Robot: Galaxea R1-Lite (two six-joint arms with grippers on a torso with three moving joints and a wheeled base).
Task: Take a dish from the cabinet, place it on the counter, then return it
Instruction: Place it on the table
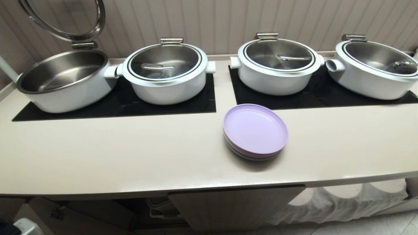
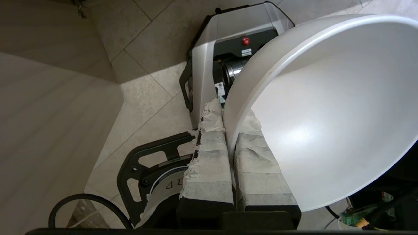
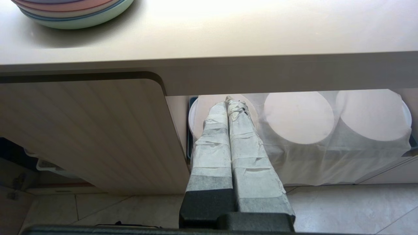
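Observation:
In the left wrist view my left gripper is shut on the rim of the dish, a plain white bowl held on edge above the tiled floor; one taped finger is inside the rim and one outside. My right gripper is shut and empty. It points at the cabinet just below the front edge of the counter. The head view shows the counter and a ribbed cabinet door beneath it, but neither gripper.
A stack of lilac-topped plates sits mid-counter. Several white pots stand on black inset panels at the back; the leftmost has its lid raised. Round white plates under a thin cloth fill the open cabinet bay at right. My base is below the dish.

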